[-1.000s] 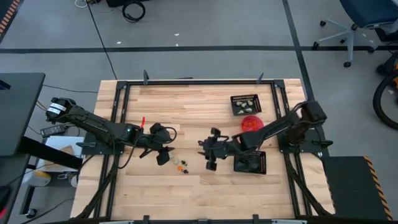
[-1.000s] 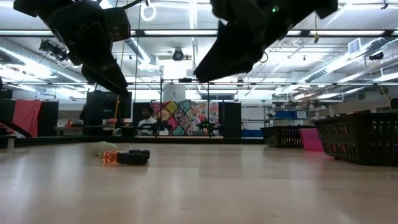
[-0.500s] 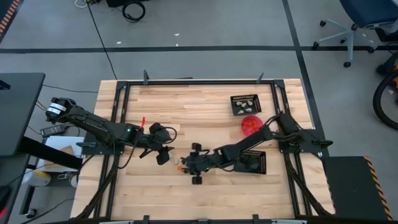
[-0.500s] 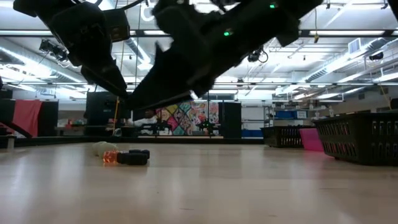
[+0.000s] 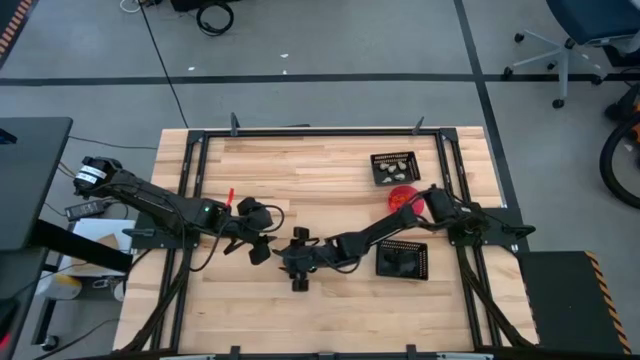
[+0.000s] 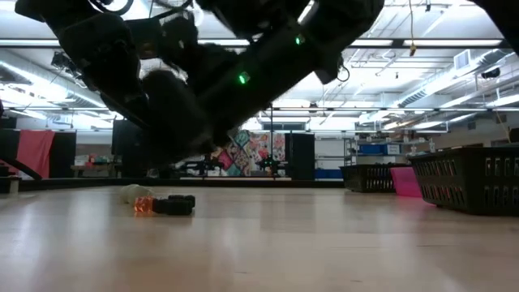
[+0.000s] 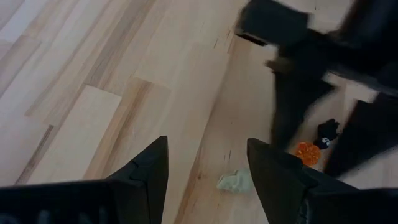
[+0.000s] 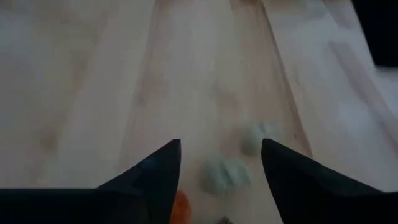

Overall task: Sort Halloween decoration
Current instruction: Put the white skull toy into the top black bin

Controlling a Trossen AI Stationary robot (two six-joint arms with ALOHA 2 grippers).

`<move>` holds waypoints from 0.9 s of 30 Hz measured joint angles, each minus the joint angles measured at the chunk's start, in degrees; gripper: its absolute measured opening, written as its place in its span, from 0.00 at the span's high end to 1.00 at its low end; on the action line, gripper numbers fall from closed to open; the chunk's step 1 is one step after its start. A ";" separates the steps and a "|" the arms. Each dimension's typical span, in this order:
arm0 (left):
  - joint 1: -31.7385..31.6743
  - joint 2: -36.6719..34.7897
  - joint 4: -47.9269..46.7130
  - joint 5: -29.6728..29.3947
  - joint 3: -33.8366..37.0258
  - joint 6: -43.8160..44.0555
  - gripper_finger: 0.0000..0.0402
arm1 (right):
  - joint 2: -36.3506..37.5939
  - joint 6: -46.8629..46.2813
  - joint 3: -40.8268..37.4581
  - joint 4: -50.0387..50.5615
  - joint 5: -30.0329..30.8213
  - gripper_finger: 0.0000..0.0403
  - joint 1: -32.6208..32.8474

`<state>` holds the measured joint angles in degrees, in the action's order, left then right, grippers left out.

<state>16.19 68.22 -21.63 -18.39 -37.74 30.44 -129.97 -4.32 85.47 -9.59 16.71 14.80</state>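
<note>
The Halloween decoration is a small cluster of tiny trinkets lying on the wood left of the table's middle. In the low view a cream one (image 6: 134,194), an orange one (image 6: 143,205) and black ones (image 6: 174,205) rest on the table top. In the high view my right gripper (image 5: 287,260) hangs over the cluster, open, and hides it. Its wrist view shows cream trinkets (image 8: 225,176) and an orange one (image 8: 180,206) between and just past its fingers. My left gripper (image 5: 262,245) hovers open close beside the cluster, seeing a cream trinket (image 7: 235,181), an orange one (image 7: 307,152) and a black one (image 7: 328,130).
A black mesh tray (image 5: 393,167) holding pale pieces stands near the table's far right, with the round pink-red bowl (image 5: 403,198) just in front of it. A second black mesh tray (image 5: 402,259) sits right of centre. My right arm (image 7: 311,68) crosses the left wrist view.
My right gripper has swept from the table's middle toward the left edge and come lower, ending over the trinket cluster right next to my left gripper. The trinkets lie where they were.
</note>
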 joint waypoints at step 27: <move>0.00 0.01 0.39 -0.02 0.00 0.02 0.52 | -3.21 -1.48 -0.09 2.54 -4.56 0.68 -2.88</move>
<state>16.19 68.23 -21.24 -18.41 -37.74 30.46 -133.18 -5.80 85.38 -7.05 12.15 11.92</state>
